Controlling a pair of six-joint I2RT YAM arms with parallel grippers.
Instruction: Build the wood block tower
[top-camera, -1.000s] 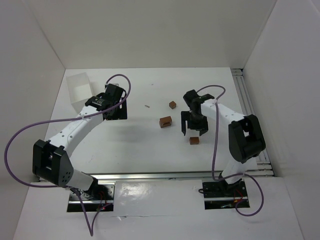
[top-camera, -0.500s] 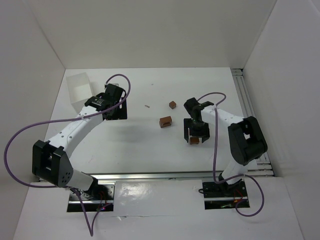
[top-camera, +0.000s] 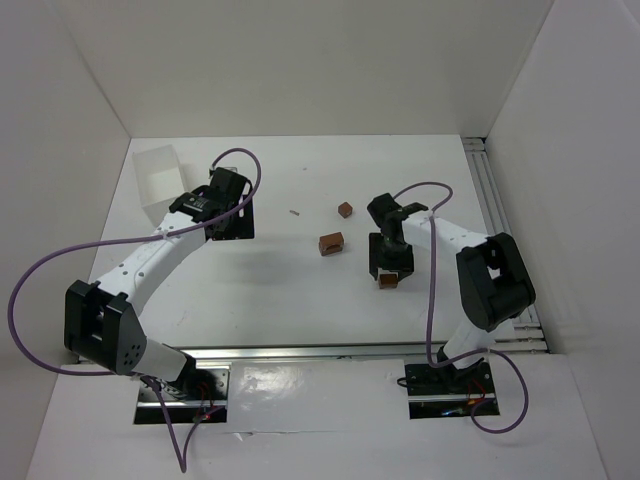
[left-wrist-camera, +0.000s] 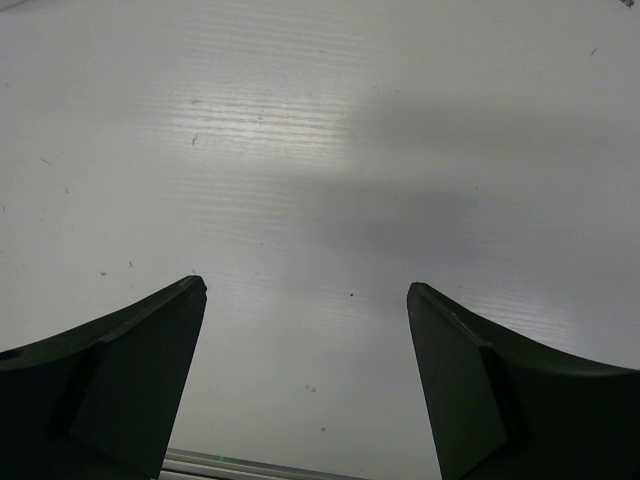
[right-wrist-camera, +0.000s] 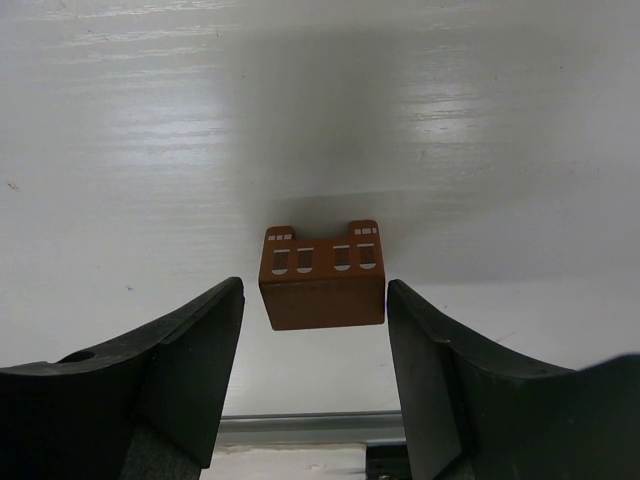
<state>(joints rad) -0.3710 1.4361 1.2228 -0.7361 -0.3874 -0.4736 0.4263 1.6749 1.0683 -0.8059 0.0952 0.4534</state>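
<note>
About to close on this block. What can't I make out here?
Top view: most of the block shows between the right claw's fingers; contact unreadable.
Right wrist view: one finger shows a gap, the other sits at the block's edge; touching or not, unclear.
Left wrist view: only bare table between the left claw fingers; a metal rail at the bottom edge of the frame.
Top view: the speck mid-table is too small to identify.

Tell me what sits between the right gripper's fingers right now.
One wood block on the white table, seen in the right wrist view; the right gripper straddles it.
</note>
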